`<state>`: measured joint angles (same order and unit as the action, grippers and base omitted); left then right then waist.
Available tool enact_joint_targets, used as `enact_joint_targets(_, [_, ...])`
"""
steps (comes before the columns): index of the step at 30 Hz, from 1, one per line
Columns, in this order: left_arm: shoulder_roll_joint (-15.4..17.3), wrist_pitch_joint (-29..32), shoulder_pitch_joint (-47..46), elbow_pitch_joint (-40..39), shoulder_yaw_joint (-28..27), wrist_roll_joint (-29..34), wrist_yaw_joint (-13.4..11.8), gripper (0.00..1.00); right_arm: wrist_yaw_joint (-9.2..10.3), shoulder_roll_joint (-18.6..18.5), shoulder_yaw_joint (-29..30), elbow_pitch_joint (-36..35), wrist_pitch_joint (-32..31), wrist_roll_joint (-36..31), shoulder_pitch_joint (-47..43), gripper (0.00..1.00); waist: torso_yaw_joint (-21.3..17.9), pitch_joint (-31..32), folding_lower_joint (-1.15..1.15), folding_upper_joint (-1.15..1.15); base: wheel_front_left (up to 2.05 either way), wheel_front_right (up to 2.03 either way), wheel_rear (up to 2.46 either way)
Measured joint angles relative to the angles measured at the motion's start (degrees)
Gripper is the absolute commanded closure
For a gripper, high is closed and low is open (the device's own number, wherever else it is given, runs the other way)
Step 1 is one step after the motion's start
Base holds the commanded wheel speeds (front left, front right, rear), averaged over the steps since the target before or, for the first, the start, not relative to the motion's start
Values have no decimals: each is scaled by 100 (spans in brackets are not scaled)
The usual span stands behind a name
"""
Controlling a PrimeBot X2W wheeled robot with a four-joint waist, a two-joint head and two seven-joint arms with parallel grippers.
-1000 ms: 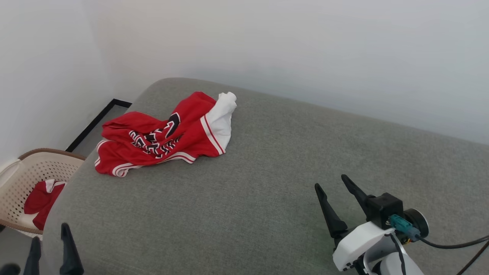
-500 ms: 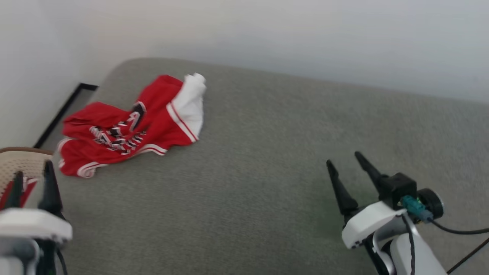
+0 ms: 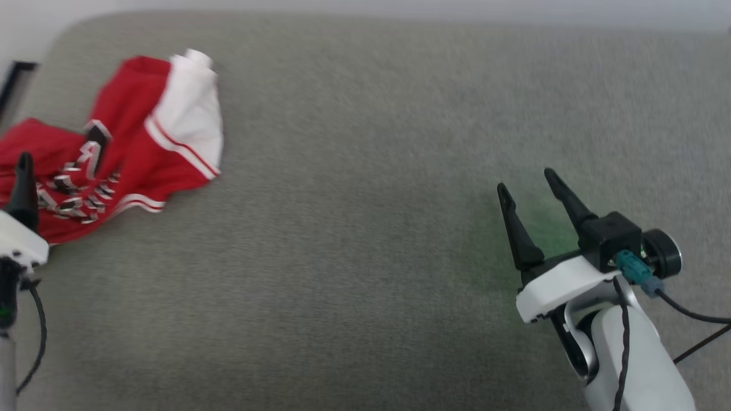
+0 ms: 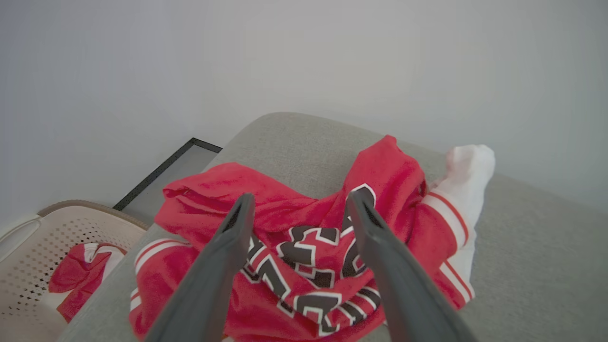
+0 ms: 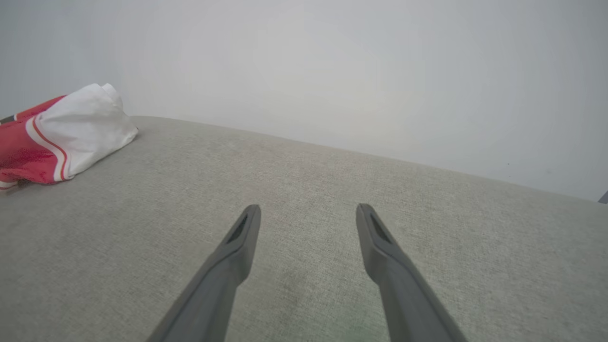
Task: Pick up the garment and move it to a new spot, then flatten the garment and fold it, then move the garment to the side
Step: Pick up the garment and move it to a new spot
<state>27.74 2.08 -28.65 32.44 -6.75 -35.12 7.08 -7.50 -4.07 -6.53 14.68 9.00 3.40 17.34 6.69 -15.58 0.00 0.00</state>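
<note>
Now crumpled near the far left corner of my grey cushion (image 3: 365,257), the garment (image 3: 131,142) lies in a heap, its white sleeve on the wall side. My left gripper (image 4: 301,197) points at the lettering, fingers spread, holding nothing. My right gripper (image 3: 526,179), likewise spread and empty, hangs over bare cushion, well apart from the cloth. A beige basket (image 4: 28,247) sits beside that corner.

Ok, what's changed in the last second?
The head camera dipped, shifting the whole view. The left gripper advanced toward the garment, jaws open, nothing grasped. The garment stays crumpled on the grey cushion; the right gripper stays open, empty.
</note>
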Motion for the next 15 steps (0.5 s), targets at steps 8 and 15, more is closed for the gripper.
enact_joint_targets(8, [366,1230,-805,1004,678,-642,16,0,0,45,67,-130,-44,-114,119,0,-311,-662,0,0,0,0,0])
enact_joint_targets(15, [539,2069,-1370,1851,1054,-1020,18,0,0,64,18,-226,-116,-153,202,0,-449,-979,0,0,0,0,0])
